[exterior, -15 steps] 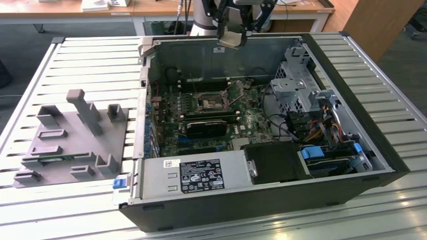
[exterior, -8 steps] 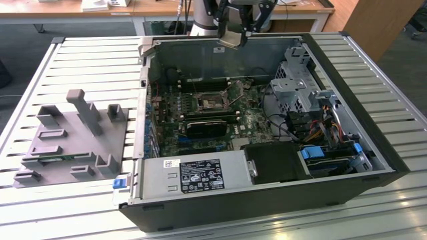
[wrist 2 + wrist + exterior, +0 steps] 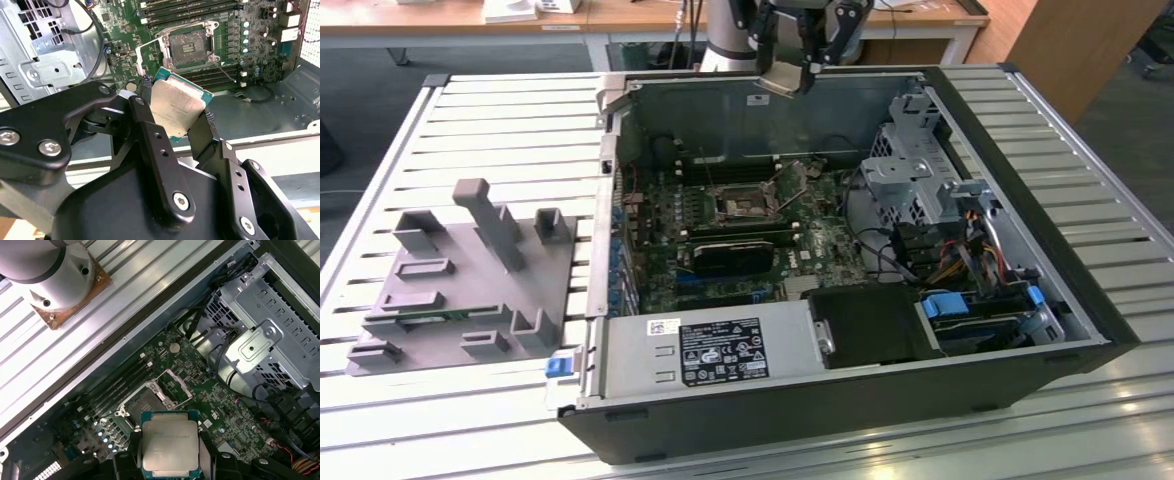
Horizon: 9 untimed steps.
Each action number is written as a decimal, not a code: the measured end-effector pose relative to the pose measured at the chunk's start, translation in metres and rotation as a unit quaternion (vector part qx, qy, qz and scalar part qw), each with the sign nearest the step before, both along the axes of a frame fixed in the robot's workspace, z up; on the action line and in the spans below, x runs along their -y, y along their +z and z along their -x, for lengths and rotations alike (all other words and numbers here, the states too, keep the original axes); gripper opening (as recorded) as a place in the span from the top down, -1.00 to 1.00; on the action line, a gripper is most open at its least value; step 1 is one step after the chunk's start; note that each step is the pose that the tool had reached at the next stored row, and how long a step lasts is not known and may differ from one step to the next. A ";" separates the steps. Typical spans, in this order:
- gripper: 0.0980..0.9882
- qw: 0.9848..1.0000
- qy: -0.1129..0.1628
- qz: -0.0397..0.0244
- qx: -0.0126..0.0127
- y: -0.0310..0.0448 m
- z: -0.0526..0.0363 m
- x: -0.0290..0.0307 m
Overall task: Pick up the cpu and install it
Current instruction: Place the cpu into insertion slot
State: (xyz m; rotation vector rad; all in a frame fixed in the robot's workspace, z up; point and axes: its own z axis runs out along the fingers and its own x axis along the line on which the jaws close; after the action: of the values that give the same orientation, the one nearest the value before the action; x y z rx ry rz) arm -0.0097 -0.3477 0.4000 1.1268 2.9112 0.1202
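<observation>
None of the print could be read. A white label (image 3: 720,352) dense with markings sat on the power supply (image 3: 620,362) at six o'clock in the computer case (image 3: 854,420); faint etched lines crossed the cpu (image 3: 170,440) lid.

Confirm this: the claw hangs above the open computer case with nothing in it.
Wrong in one respect: the claw is not empty but shut on the cpu, as the second wrist view shows. It does hang above the open computer case.
</observation>
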 end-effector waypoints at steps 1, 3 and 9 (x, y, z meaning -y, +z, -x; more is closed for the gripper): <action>0.00 1.000 -0.004 0.000 0.000 0.0000 0.0000 -0.0002; 0.00 1.000 -0.011 0.000 0.000 0.0000 0.0000 -0.0011; 0.00 0.999 -0.032 0.001 0.000 -0.0002 0.0000 -0.0029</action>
State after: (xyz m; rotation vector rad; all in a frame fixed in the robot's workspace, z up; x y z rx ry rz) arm -0.0097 -0.3448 0.3998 1.2184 2.8708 0.1169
